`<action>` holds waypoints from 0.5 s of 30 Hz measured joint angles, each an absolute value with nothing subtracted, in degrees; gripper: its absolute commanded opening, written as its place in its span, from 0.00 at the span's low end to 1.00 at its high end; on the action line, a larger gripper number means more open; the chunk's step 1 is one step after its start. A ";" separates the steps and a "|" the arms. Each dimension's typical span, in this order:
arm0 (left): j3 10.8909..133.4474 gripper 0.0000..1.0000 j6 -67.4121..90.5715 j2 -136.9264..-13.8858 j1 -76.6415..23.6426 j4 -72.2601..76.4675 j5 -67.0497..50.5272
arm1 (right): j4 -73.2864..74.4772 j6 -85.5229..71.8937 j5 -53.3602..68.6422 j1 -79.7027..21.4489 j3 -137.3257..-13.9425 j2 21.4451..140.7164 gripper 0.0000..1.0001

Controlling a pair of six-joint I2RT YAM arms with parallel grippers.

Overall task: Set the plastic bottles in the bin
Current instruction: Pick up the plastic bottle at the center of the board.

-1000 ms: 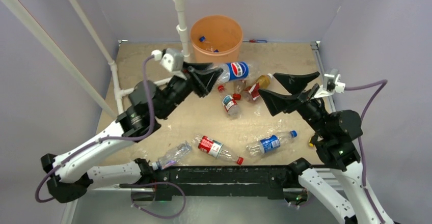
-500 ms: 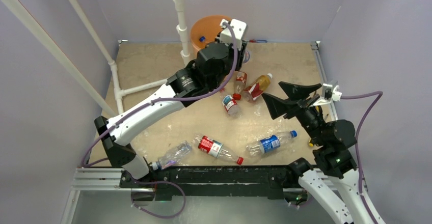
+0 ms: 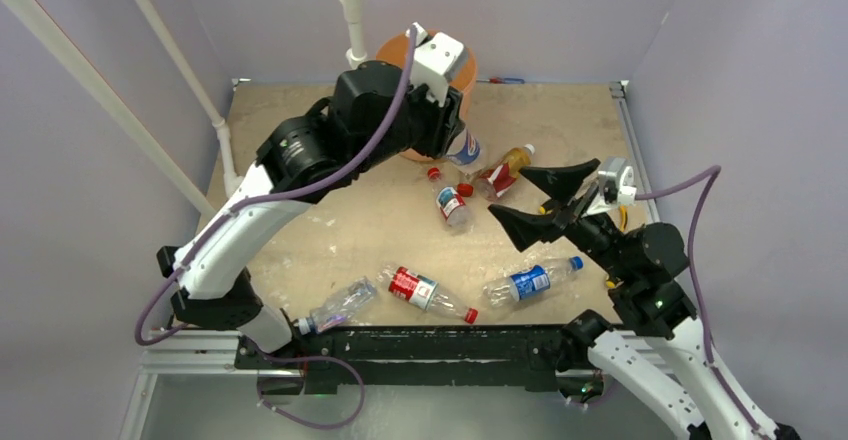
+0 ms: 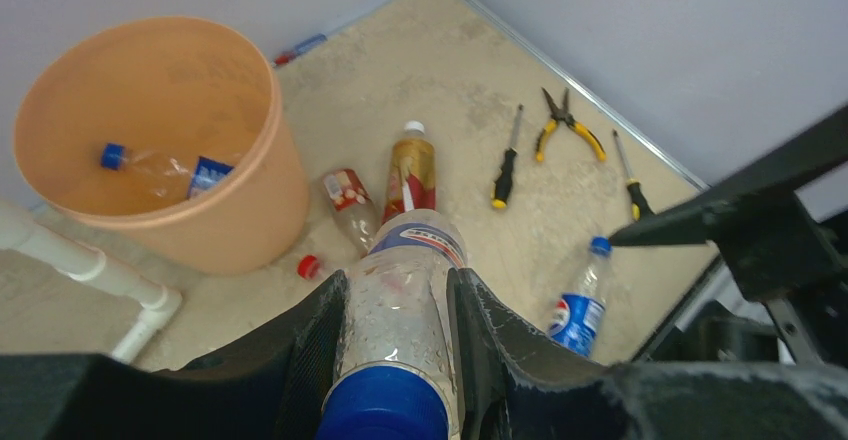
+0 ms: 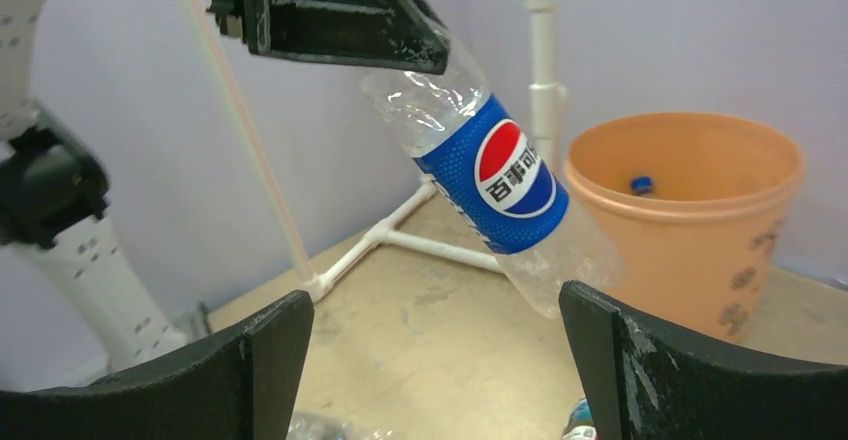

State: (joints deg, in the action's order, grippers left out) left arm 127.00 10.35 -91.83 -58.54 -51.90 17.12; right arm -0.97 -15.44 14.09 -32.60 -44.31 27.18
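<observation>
Beige table (image 3: 560, 120), lilac walls. From the top, the left gripper (image 3: 450, 136) holds a Pepsi bottle (image 3: 467, 150) just beside the bin (image 3: 471, 70). The right gripper (image 3: 506, 192) is spread and empty. Left wrist: the fingers (image 4: 310, 350) pinch the bottle's upper body. Right wrist: the bottle hangs tilted, near the bin's rim, not over it. It looks light, thin and slippery, so a hold below the shoulder seems best.

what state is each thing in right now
left tool: shut on Pepsi bottle
Pepsi bottle: held off the table, tilted, blue cap on
right tool: open, empty
bin: upright, holds a blue-capped bottle
amber bottle: lying on the table, white cap on
blue-label bottle: lying on the table, blue cap on
pliers: lying flat, handles slightly apart
</observation>
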 measured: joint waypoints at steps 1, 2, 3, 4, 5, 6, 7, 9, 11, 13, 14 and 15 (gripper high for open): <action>127.13 0.00 10.44 -91.72 -58.57 -52.23 16.88 | -0.75 -14.59 15.16 -33.36 -44.91 27.92 0.99; 127.20 0.00 11.05 -90.70 -58.57 -53.67 15.33 | -0.54 -13.69 16.34 -34.09 -45.74 28.93 0.99; 127.20 0.00 11.49 -90.02 -58.57 -54.72 14.46 | -0.27 -12.84 16.93 -34.72 -46.74 30.02 0.99; 127.20 0.00 11.94 -89.23 -58.57 -55.92 13.32 | -0.05 -12.21 17.50 -35.20 -47.66 30.94 0.99; 127.15 0.00 12.53 -88.47 -58.57 -56.75 12.10 | 0.54 -11.20 17.61 -35.97 -49.12 32.34 0.99; 127.00 0.00 12.93 -87.94 -58.57 -57.08 11.22 | 0.95 -10.55 17.61 -36.47 -50.02 33.17 0.99; 125.91 0.00 13.43 -86.87 -58.57 -56.82 9.87 | 1.56 -9.74 17.52 -37.04 -51.13 34.11 0.99; 122.89 0.00 14.28 -84.84 -58.57 -56.01 7.81 | 3.05 -8.08 17.26 -38.28 -53.49 35.83 0.99; 119.98 0.00 14.92 -83.33 -58.57 -55.59 6.00 | 4.38 -6.26 16.73 -39.94 -56.12 37.98 0.99; 117.97 0.00 15.55 -82.89 -58.57 -54.85 4.12 | 5.28 -4.56 15.86 -41.93 -58.70 40.53 0.99; 117.27 0.00 15.75 -83.00 -58.57 -54.41 3.09 | 5.45 -3.62 15.40 -43.03 -59.72 41.91 0.99; 116.92 0.00 15.92 -83.20 -58.57 -54.22 2.42 | 5.61 -2.87 14.92 -43.86 -60.29 42.94 0.99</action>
